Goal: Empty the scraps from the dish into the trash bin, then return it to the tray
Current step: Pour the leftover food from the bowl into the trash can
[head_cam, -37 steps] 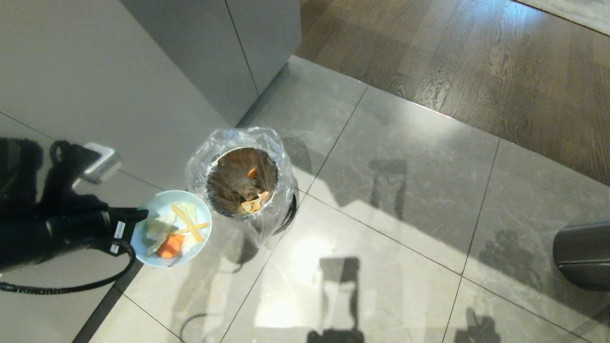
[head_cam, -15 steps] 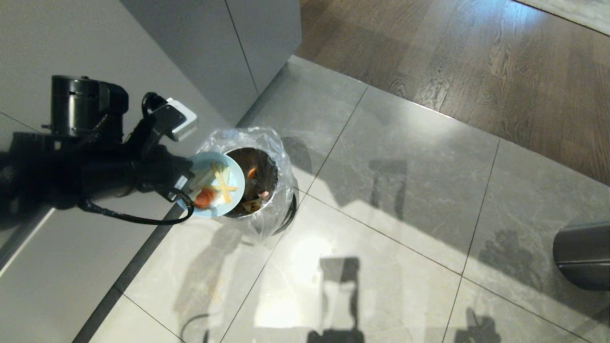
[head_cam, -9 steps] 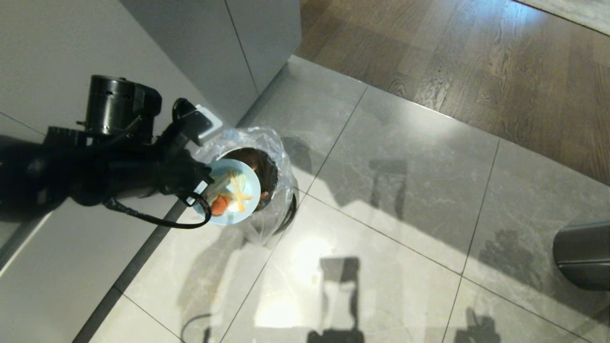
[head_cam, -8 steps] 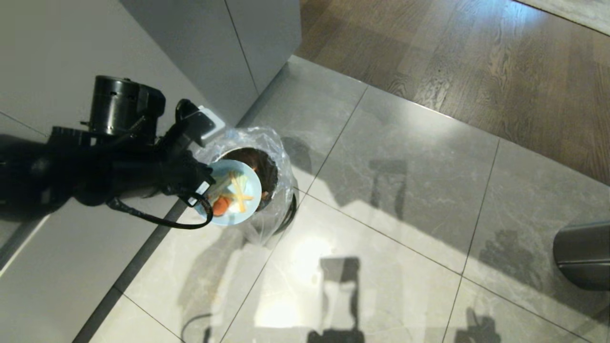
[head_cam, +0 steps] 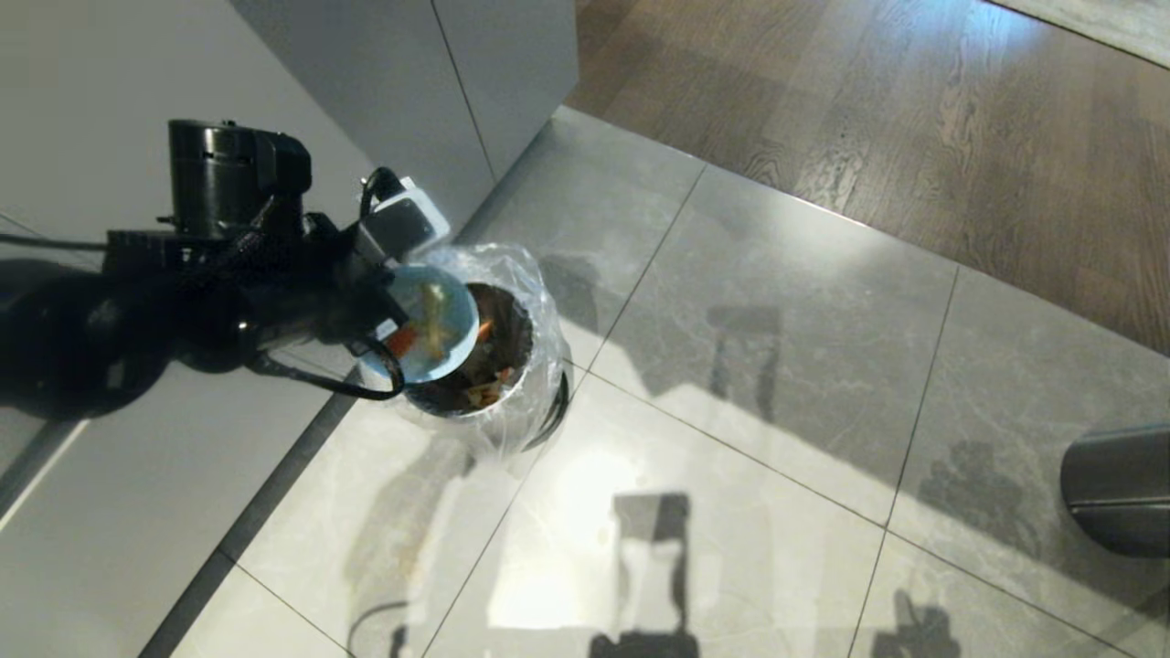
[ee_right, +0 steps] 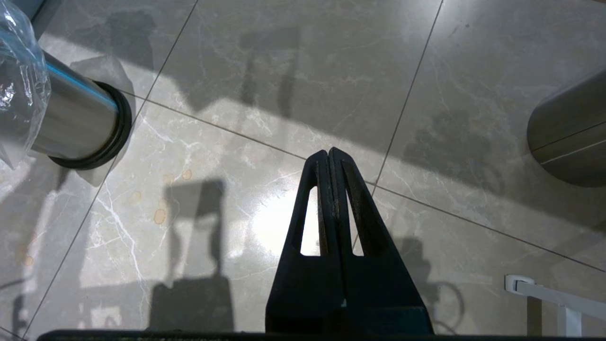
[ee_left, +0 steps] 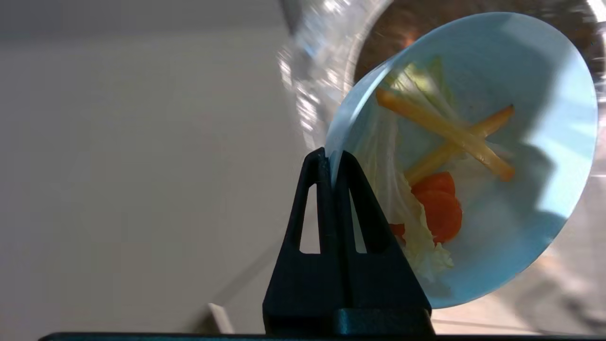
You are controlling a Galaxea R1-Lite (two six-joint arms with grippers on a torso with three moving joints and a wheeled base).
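Observation:
My left gripper (ee_left: 330, 156) (head_cam: 388, 315) is shut on the rim of the pale blue dish (ee_left: 530, 142) (head_cam: 430, 340). The dish is tilted on edge over the left rim of the trash bin (head_cam: 512, 274), a shiny metal cylinder with a clear bag liner (ee_right: 71, 123). The scraps (ee_left: 440, 203) still lie inside the dish: orange carrot slices, yellow strips and a pale leaf. More scraps (head_cam: 480, 393) lie at the bottom of the bin. My right gripper (ee_right: 330, 152) hangs shut and empty over the floor tiles. The tray is out of view.
Grey cabinet fronts (head_cam: 384, 100) stand behind and left of the bin. A larger dark steel cylinder (head_cam: 1115, 489) (ee_right: 568, 132) stands at the right edge. Grey floor tiles (head_cam: 731, 411) lie around the bin, wood flooring (head_cam: 914, 110) beyond them.
My left arm has carried the dish from beside the bin up over its left rim and rolled it from nearly flat to steeply tilted. The scraps stay in the dish.

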